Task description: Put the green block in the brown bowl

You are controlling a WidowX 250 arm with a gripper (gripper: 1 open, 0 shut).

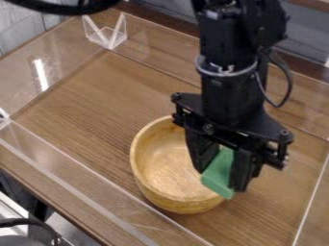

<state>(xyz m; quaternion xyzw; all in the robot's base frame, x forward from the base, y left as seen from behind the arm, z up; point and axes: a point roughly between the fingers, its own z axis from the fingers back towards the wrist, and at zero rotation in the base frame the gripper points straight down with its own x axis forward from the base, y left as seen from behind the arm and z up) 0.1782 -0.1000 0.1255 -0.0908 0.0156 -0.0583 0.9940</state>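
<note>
My gripper point(224, 165) hangs from the black arm over the right part of the brown bowl point(161, 163), a round light wooden bowl with a thick rim. Its black fingers are shut on the green block point(220, 178), a small bright-green piece held tilted between them. The block sits just above the bowl's right rim and inner wall, with its lower end near the rim. The arm hides the bowl's right side.
The bowl stands on a wooden tabletop point(90, 96) enclosed by low clear plastic walls point(52, 154). A clear plastic stand point(106, 32) sits at the back left. A grey plank wall runs behind the table.
</note>
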